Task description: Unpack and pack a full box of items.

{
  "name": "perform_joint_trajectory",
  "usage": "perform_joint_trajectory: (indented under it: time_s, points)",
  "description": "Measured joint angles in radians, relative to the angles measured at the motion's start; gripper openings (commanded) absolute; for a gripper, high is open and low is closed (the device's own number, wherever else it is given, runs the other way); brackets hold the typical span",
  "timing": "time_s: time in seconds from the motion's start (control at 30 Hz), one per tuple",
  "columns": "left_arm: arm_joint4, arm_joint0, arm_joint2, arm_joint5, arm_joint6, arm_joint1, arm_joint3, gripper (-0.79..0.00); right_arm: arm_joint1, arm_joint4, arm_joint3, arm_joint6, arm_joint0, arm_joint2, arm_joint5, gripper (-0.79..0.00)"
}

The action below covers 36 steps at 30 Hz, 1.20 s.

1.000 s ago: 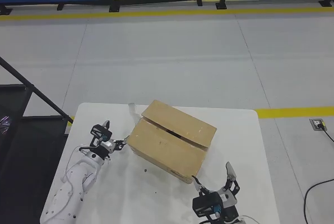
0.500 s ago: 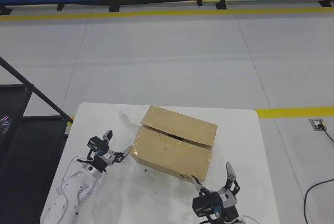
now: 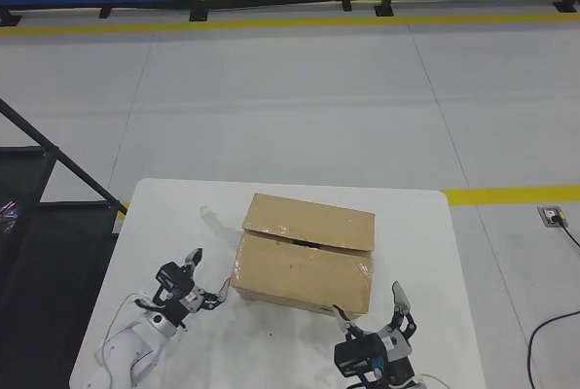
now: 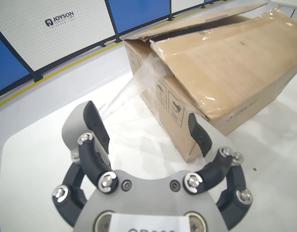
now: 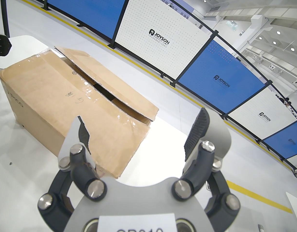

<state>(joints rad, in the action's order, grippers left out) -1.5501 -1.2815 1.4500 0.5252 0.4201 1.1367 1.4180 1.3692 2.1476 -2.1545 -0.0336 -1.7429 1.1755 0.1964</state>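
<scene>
The box (image 3: 305,255) lay on the table (image 3: 163,209), its long axis running away from the left end effector (image 4: 141,114). That end effector was held wide open and empty just beside the box's short end. Whether one finger (image 4: 198,135) touched the lower corner could not be told. A loose tape strip (image 4: 141,76) trailed from that end toward the other finger. The right end effector (image 5: 141,119), likewise open and empty, was near the opposite corner. The left was judged nearer the tape, with nothing between.
</scene>
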Motion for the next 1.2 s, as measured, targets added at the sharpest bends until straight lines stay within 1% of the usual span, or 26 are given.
perform_joint_trajectory:
  time_s: [0.17,0.27,0.37,0.4,0.47,0.5,0.53,0.6,0.7,0.77,0.87,0.9,0.97,1.07,1.1,1.2]
  points:
    - [0.093,-0.025,0.048,-0.058,0.012,0.0,0.008,0.0,0.0,-0.004,-0.001,0.001,0.001,0.0,-0.003,0.0]
    - [0.178,-0.031,0.087,-0.098,0.004,0.001,0.006,0.0,0.0,-0.083,-0.02,-0.002,0.012,0.014,-0.056,0.0]
    - [0.231,-0.034,0.116,-0.153,-0.008,0.003,0.002,0.0,0.0,-0.286,-0.051,-0.032,0.032,0.063,-0.141,0.0]
    - [0.248,-0.035,0.125,-0.175,-0.01,0.004,0.0,0.0,0.001,-0.398,-0.056,-0.056,0.042,0.092,-0.184,0.0]
    - [0.274,-0.038,0.138,-0.206,-0.012,0.005,0.0,0.0,0.0,-0.572,-0.056,-0.116,0.058,0.144,-0.252,0.0]
    - [0.292,-0.042,0.147,-0.223,-0.014,0.006,0.0,0.0,0.0,-0.657,-0.055,-0.148,0.061,0.164,-0.278,0.0]
    - [0.306,-0.046,0.154,-0.235,-0.02,0.007,0.001,0.0,-0.001,-0.698,-0.054,-0.152,0.061,0.162,-0.278,0.0]
    - [0.338,-0.057,0.161,-0.238,-0.052,0.007,0.005,0.0,0.0,-0.717,-0.054,-0.127,0.06,0.15,-0.261,0.0]
    - [0.34,-0.058,0.16,-0.229,-0.055,0.007,0.006,0.0,0.0,-0.623,-0.054,-0.122,0.06,0.149,-0.259,0.0]
    - [0.339,-0.058,0.16,-0.23,-0.053,0.007,0.006,0.0,0.0,-0.611,-0.054,-0.123,0.06,0.149,-0.26,0.0]
    - [0.339,-0.058,0.16,-0.23,-0.053,0.007,0.006,0.0,0.001,-0.611,-0.05,-0.149,0.078,0.14,-0.264,0.0]
    - [0.339,-0.059,0.158,-0.228,-0.055,0.007,0.013,0.0,0.003,-0.638,-0.053,-0.17,0.092,0.147,-0.252,0.0]
    - [0.338,-0.063,0.154,-0.216,-0.058,0.008,0.032,0.0,0.004,-0.744,-0.047,-0.222,0.114,0.181,-0.27,0.0]
    - [0.362,-0.061,0.156,-0.198,-0.062,0.008,0.041,0.0,-0.006,-1.044,0.004,-0.355,0.18,0.293,-0.412,0.0]
    - [0.372,-0.057,0.156,-0.195,-0.064,0.009,0.04,0.0,-0.013,-1.153,0.04,-0.418,0.216,0.34,-0.47,0.0]
    - [0.38,-0.053,0.155,-0.191,-0.065,0.009,0.038,0.0,-0.027,-1.353,0.149,-0.558,0.311,0.416,-0.576,0.0]
